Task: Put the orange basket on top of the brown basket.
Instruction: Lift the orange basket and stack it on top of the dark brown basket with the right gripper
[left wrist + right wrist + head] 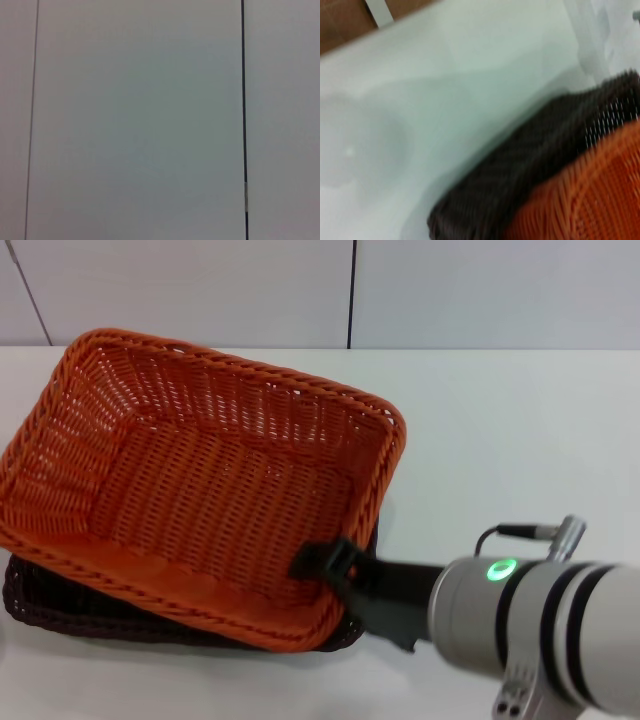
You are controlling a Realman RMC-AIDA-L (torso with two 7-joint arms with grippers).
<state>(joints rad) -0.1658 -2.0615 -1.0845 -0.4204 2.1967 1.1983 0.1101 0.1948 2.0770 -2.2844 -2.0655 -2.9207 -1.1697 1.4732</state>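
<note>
The orange basket (200,490) rests askew on top of the brown basket (60,612), which shows only as a dark edge under its near and right sides. My right gripper (336,570) is at the orange basket's near right corner. One black finger (320,560) is inside the rim and the rest is outside, and it is part open across the rim. In the right wrist view the orange basket's weave (600,200) lies over the brown basket's rim (520,170). My left gripper is out of view; its wrist view shows only a wall panel.
The baskets stand on a white table (520,440) with a pale panelled wall (350,290) behind it. My right arm (540,630) reaches in from the lower right.
</note>
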